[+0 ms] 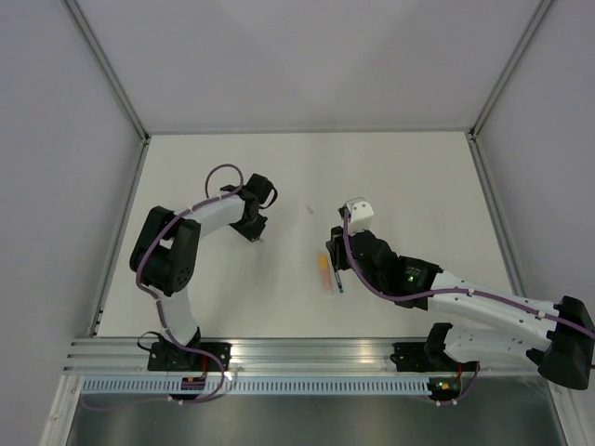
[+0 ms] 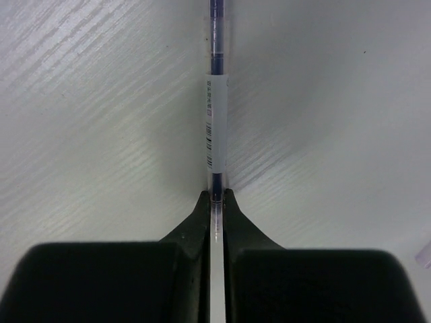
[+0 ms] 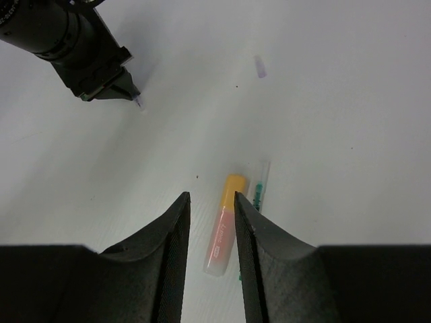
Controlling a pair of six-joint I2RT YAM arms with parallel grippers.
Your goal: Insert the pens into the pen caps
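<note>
My left gripper (image 2: 215,195) is shut on a thin clear pen (image 2: 216,121) with a dark blue core and a white label. The pen runs between the jaws and sticks out past the tips, low over the table. My right gripper (image 3: 211,196) is open above a pale orange pen (image 3: 225,225) with an orange-yellow end. That pen lies just beyond the gap, by the right finger. A clear pen with green inside (image 3: 258,187) lies beside it, partly hidden by that finger. A tiny pale purple pen cap (image 3: 260,66) lies farther off. From above, both pens (image 1: 324,272) lie mid-table by the right gripper (image 1: 335,260).
The white table (image 1: 418,186) is walled at the back and on both sides by grey panels with metal posts. The left gripper (image 3: 128,91) shows in the right wrist view's upper left, apart from the right one. An aluminium rail (image 1: 307,353) runs along the near edge.
</note>
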